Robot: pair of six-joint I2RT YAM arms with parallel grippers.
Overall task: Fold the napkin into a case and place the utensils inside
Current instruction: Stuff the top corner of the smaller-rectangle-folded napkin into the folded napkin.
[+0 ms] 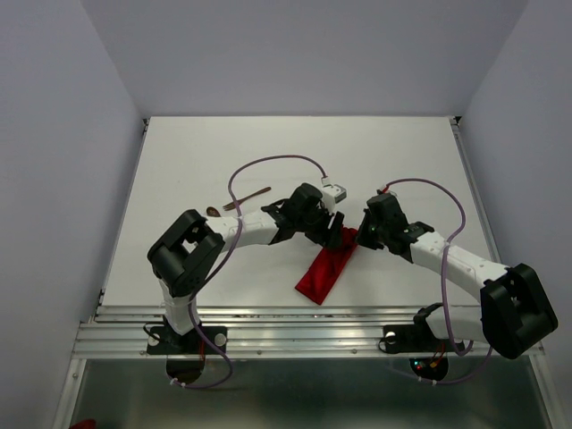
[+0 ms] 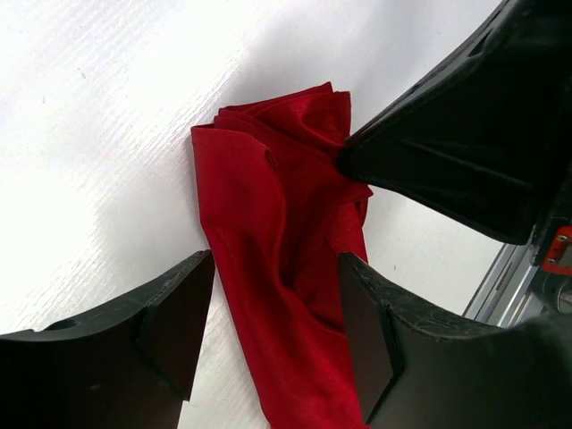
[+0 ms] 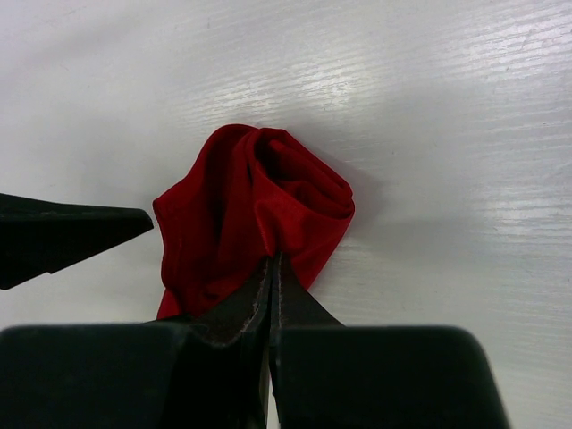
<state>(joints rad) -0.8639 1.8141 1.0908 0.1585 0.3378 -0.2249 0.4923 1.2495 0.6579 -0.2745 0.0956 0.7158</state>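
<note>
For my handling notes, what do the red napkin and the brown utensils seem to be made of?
The napkin looks like soft cloth with a slight sheen; it bunches into loose folds. The utensils are perhaps wood, dark brown and thin, but too small here to be sure.

One red napkin, a single cloth in a narrow strip, lies just below frame centre. There are two arms and two grippers, the left gripper and the right gripper, each with two fingers — four in all. Two purple cables loop above them. The utensils, left of centre, are too small to count — one piece or two. There is one worktop.
</note>
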